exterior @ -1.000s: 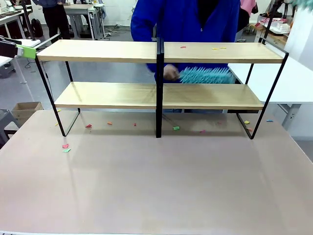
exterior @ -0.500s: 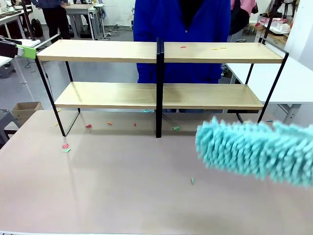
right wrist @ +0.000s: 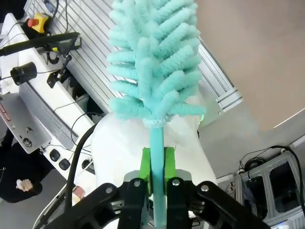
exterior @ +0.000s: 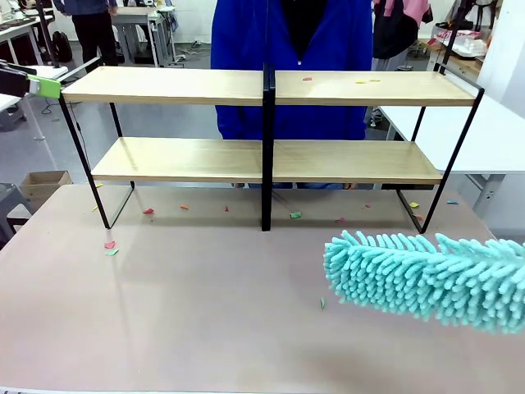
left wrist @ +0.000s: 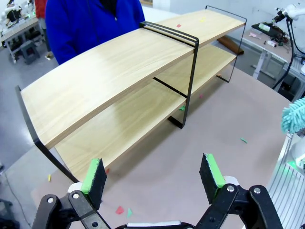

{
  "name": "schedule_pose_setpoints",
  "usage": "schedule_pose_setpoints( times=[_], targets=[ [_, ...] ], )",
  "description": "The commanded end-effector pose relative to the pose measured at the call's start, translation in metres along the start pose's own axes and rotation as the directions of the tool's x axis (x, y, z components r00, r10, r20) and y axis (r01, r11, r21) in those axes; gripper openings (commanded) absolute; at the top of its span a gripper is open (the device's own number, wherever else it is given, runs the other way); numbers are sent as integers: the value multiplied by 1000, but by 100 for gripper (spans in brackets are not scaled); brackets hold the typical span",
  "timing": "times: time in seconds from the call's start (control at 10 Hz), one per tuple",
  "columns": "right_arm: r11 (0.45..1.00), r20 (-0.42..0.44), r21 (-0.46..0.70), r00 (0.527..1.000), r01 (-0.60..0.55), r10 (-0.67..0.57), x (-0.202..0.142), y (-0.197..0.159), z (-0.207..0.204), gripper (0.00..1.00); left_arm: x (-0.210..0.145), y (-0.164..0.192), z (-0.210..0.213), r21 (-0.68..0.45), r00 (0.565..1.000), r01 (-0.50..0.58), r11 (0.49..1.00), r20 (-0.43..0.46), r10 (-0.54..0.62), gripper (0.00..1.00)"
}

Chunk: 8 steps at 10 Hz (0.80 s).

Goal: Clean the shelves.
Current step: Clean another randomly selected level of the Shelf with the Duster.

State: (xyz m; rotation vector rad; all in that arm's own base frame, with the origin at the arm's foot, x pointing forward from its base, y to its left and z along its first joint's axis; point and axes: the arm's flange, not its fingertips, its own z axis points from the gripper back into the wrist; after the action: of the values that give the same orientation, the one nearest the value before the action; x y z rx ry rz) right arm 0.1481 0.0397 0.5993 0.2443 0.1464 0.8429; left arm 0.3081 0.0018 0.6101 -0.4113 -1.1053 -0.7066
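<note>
My right gripper (right wrist: 158, 164) is clamped on the handle of the teal duster (right wrist: 155, 71), low centre in my right wrist view. The front view adds its fluffy head at lower right, against the table (exterior: 205, 328). My left gripper (left wrist: 152, 174) stands wide apart and holds nothing. The shelves (exterior: 180, 160) span the front view's upper half, with coloured scraps (exterior: 295, 215) beneath.

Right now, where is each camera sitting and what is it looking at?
Front view: between the arms, facing across the table at the shelves and the person in blue.
Left wrist view: on the left arm, looking along the shelves from one end; the open left gripper rises below.
Right wrist view: on the right arm; the right gripper clamps the duster handle.
Shared: all three show the duster.
</note>
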Motion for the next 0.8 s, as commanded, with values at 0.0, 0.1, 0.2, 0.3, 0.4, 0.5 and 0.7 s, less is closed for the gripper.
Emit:
schedule_pose_setpoints(
  times=[0.0,0.1,0.2,0.3,0.4,0.5,0.7],
  targets=[
    [996,17,-1,996,91,-91,58,-20,-34,13,-6,-5,-1,14,1000,-6,1000,-3,6,100],
    [992,38,-9,992,123,-122,84,-28,-53,13,-6,-5,-1,14,1000,-6,1000,-3,6,100],
    [991,63,0,989,137,-137,104,-36,-72,13,-6,-5,-1,14,1000,-6,1000,-3,6,100],
    [987,132,-3,978,163,-161,127,-55,-93,13,-6,-5,-1,14,1000,-6,1000,-3,6,100],
    [983,138,17,973,185,-185,147,-73,-112,13,-6,-5,-1,14,1000,-6,1000,-3,6,100],
    [978,166,24,964,207,-208,163,-87,-127,13,-6,-5,-1,14,1000,-6,1000,-3,6,100],
    [983,134,7,974,183,-182,148,-81,-108,13,-6,-5,-1,14,1000,-6,1000,-3,6,100]
  ],
)
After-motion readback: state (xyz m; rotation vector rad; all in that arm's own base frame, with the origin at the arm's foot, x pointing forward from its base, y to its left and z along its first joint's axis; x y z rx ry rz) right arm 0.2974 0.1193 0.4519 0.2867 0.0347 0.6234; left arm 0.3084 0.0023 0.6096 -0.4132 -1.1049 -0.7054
